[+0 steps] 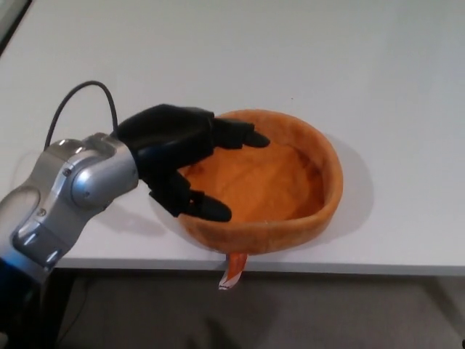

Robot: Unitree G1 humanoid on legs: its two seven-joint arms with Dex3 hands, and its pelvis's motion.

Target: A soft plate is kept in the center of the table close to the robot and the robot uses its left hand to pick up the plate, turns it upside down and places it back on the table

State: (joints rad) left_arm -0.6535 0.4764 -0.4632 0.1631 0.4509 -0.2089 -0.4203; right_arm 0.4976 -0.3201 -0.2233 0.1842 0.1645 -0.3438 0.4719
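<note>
A white surface (378,65) is filling most of the frame, its near edge running across the lower part of the picture, with a strip of grey-brown floor (327,313) showing beneath it along the bottom.

The robot's left arm (65,196) is coming in from the lower left corner of the frame, its silver casing angling up toward the centre, and a thin black cable (80,91) is arching over the wrist in the left part of the picture.

The plate (290,178), a soft orange piece with a raised fuzzy rim that makes it look like a shallow bowl, is sitting open side up at the lower centre of the frame. Its near rim is lying just short of the front edge of the surface.

The left hand (182,156) is sitting over the plate's left rim, just left of the frame's centre. It is spread apart and gripping nothing that can be seen: the upper fingers (243,136) are stretching out above the far left part of the rim and over the plate's hollow, while the lower digit (207,207) is reaching down to the near left rim, its tip lying on or just inside it. Whether the upper fingers are touching the fabric cannot be told.

A small orange and white tag (232,273) is hanging from under the plate's near rim, dangling below the surface edge at the lower centre of the frame.
</note>
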